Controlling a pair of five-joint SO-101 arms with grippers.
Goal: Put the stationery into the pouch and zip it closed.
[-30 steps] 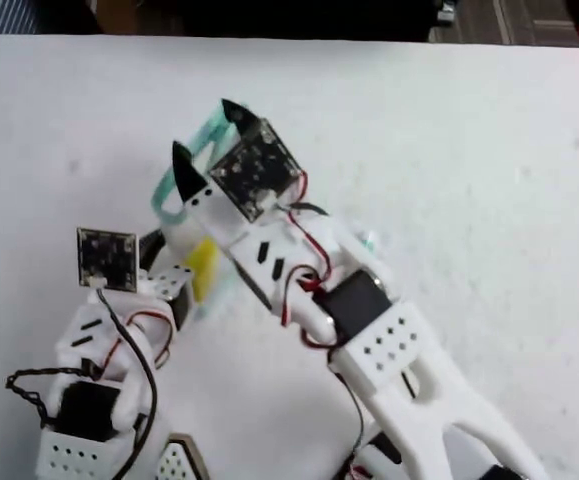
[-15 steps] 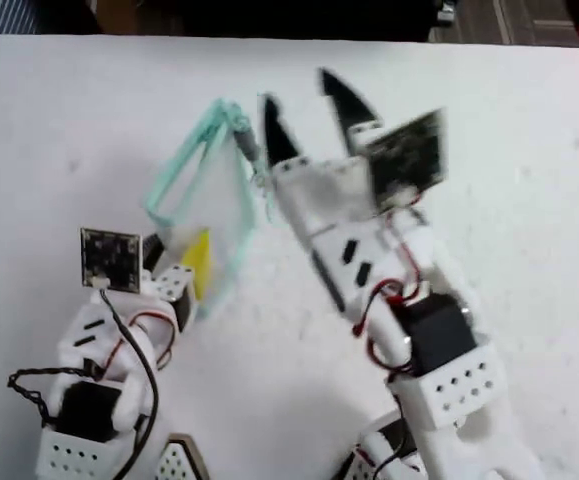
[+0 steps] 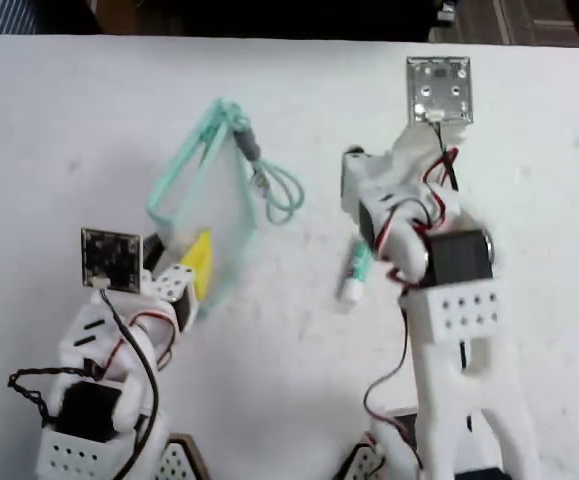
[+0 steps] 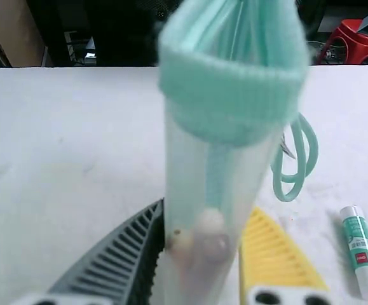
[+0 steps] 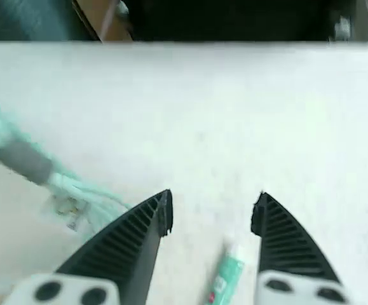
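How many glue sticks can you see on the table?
1. The glue stick lies on the table by the right gripper, apart from the pouch, which may hide more.

1. The pouch [image 3: 204, 190] stands on edge, pinched in the left gripper [image 4: 203, 219]. It walls off the left-centre of the counter [image 3: 69, 120].
2. Its cord loop [image 3: 281, 190] lies flat just beside the pouch's far end, in the lane toward the right arm [image 3: 439, 260], so mind snagging it.
3. The glue stick [image 3: 355, 272] lies at the right arm's inner side, below the spread fingers of the right gripper [image 5: 212, 200] — nothing sits between them.
4. You can pass between the pouch and the glue stick on the near side of the cord, and across the far strip of the counter.
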